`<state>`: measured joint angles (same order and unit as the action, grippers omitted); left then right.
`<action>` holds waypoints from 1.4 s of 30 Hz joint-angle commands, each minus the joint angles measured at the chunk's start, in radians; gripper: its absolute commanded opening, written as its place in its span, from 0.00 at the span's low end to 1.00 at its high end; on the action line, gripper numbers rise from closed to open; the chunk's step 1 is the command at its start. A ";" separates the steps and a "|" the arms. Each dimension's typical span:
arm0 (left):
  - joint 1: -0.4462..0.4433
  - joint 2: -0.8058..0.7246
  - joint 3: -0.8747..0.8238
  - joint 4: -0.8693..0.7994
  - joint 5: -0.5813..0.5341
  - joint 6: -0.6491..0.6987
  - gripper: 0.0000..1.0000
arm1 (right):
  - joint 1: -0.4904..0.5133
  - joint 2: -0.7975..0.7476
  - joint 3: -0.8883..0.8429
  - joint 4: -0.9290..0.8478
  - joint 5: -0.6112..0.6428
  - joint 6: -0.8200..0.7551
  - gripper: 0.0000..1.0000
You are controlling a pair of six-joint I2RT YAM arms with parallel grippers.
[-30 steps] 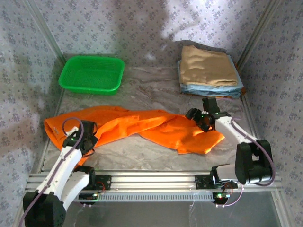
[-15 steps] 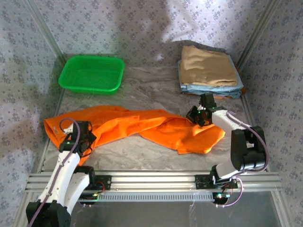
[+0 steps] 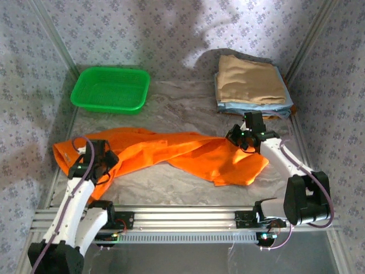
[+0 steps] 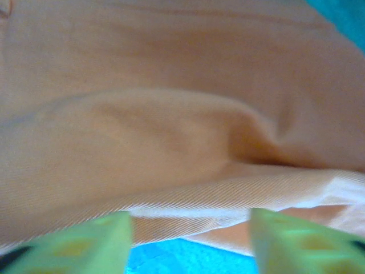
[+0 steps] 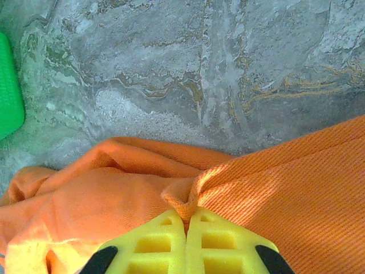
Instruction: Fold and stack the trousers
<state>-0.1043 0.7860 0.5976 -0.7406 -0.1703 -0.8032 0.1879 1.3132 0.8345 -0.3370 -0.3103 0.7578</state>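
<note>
Though rumpled, trousers lengthwise from left pincer to right pincer.

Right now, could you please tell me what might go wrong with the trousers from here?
The right gripper pinches only a small ridge of the trousers, so the cloth may slip out on lifting. The left gripper is open over the other end, so a pull might drag the bunched trousers unevenly.

Marbled table: basket far-left corner, folded stack far-right corner, trousers spread along near edge.
</note>
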 commanded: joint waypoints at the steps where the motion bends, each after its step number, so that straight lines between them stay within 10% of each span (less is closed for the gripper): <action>1: -0.060 0.072 -0.015 -0.008 -0.030 0.012 0.75 | 0.013 0.000 -0.006 -0.017 0.015 -0.020 0.00; 6: -0.115 0.246 -0.003 0.079 -0.141 0.027 0.81 | 0.021 0.010 -0.005 -0.006 0.011 -0.018 0.00; 10: -0.118 0.357 -0.007 0.118 -0.166 -0.002 0.66 | 0.021 0.002 -0.005 -0.008 0.014 -0.021 0.00; 17: -0.125 0.330 0.011 0.114 -0.222 -0.020 0.00 | 0.011 -0.026 -0.011 -0.021 0.024 -0.028 0.00; 31: -0.140 -0.052 0.278 -0.178 -0.167 0.089 0.00 | -0.042 -0.256 0.012 -0.180 0.076 -0.081 0.00; 42: -0.187 0.144 0.792 -0.217 -0.105 0.303 0.00 | -0.109 -0.356 0.260 -0.328 0.162 -0.120 0.00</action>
<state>-0.2890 0.8505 1.2747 -0.9855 -0.2821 -0.6029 0.1116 0.9539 0.9993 -0.6289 -0.2096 0.6704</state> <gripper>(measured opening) 0.059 0.065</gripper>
